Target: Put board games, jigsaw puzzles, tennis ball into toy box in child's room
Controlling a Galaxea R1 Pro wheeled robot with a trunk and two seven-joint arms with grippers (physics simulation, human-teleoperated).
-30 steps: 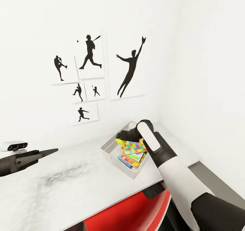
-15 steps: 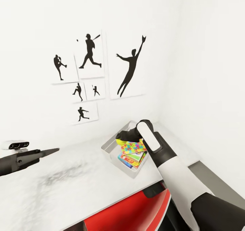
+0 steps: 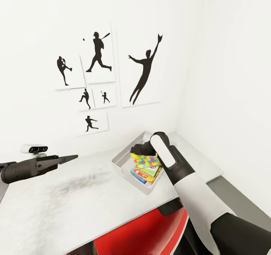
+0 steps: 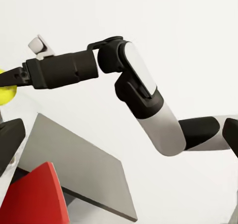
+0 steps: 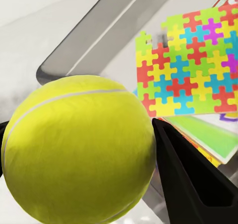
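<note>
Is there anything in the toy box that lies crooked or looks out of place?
Yes, slightly: the jigsaw puzzle lies tilted atop the stacked games in the toy box, not flat. The right gripper holds the tennis ball above the box.

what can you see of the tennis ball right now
The tennis ball is bright yellow-green and fuzzy-looking, with a white curved seam across its top. It sits between the right gripper's black jaws, which press its sides. It hangs over the grey toy box, beside the colourful jigsaw puzzle that lies on top of the stack inside.
</note>
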